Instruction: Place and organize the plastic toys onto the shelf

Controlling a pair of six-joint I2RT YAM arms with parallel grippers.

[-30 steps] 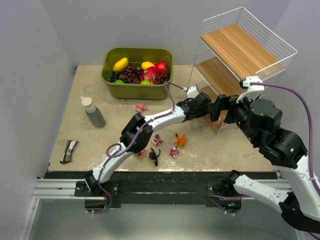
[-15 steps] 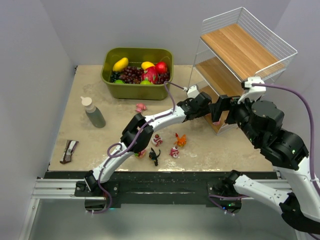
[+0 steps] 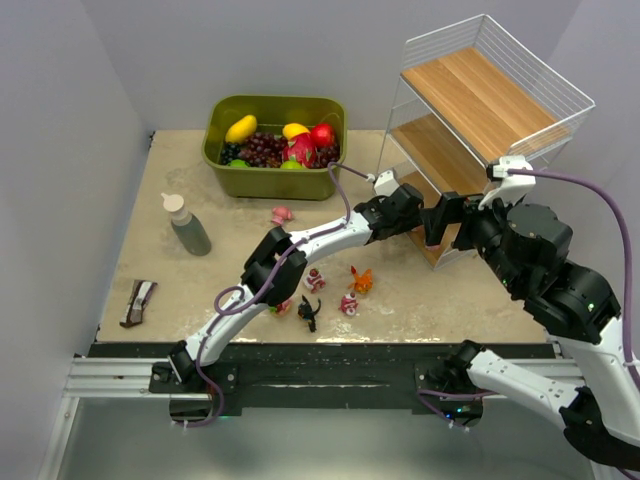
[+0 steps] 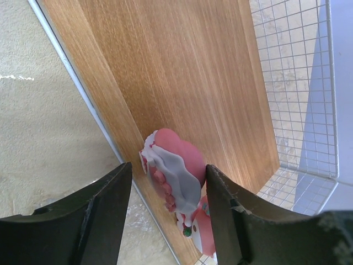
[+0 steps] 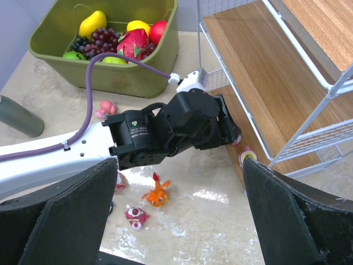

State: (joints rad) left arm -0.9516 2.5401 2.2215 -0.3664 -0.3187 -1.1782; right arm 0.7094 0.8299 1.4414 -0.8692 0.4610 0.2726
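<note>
From the left wrist, both fingers (image 4: 83, 215) of the left pincer (image 4: 167, 171) are dark blurs cut off by the bottom edge. Below the pink-and-white figurine (image 4: 179, 157), a second red toy (image 4: 201, 234) is half hidden and cropped, perhaps another figurine. In the top view the right arm (image 3: 515, 245) covers that pincer's tips at the shelf (image 3: 470, 100).

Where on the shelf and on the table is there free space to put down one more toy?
Shelf: top tier and middle tier are bare wood. The bottom tier has two pink toys at its front edge, by the left fingers; bare beyond them. Table: free between bottle and bin; crowded around the orange creature.
</note>
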